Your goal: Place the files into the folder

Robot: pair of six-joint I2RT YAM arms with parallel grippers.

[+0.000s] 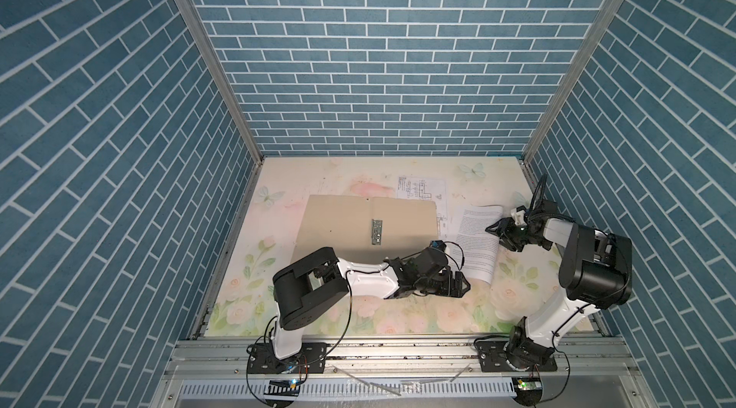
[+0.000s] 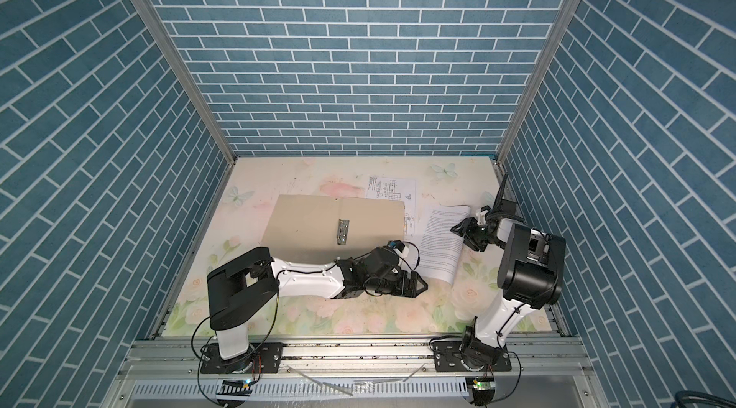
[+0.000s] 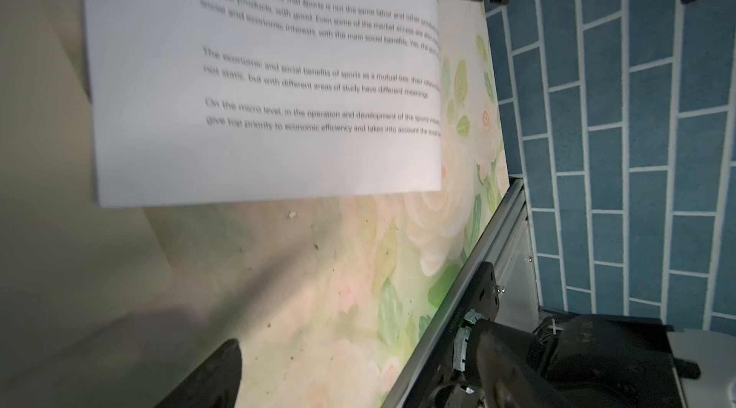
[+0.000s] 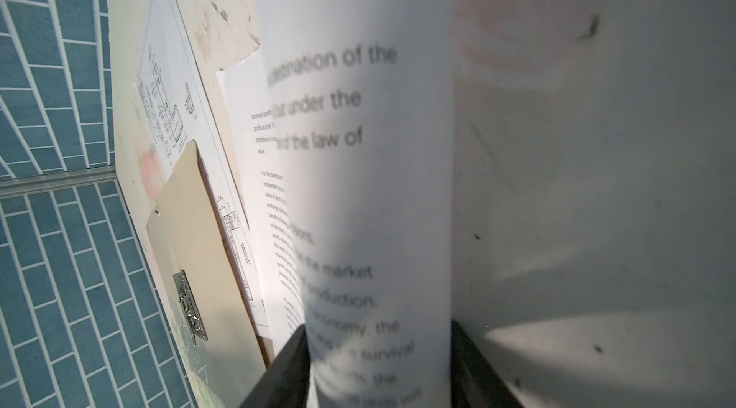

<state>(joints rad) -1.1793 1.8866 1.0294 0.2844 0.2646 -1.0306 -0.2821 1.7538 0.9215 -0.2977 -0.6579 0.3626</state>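
Observation:
The beige folder lies open and flat mid-table. The files are two white sheets. The drawing sheet lies partly under the folder's far right corner. The text sheet lies right of the folder, its right edge curled up. My right gripper is shut on that curled edge, which fills the gap between both fingers. My left gripper hangs open low over the floral tabletop, just short of the text sheet's near edge, with nothing between its fingers.
A metal clip sits on the folder's spine. Blue brick walls close in the table on three sides. An aluminium rail runs along the front edge, carrying both arm bases. The right arm's base stands to the front and right of my left gripper.

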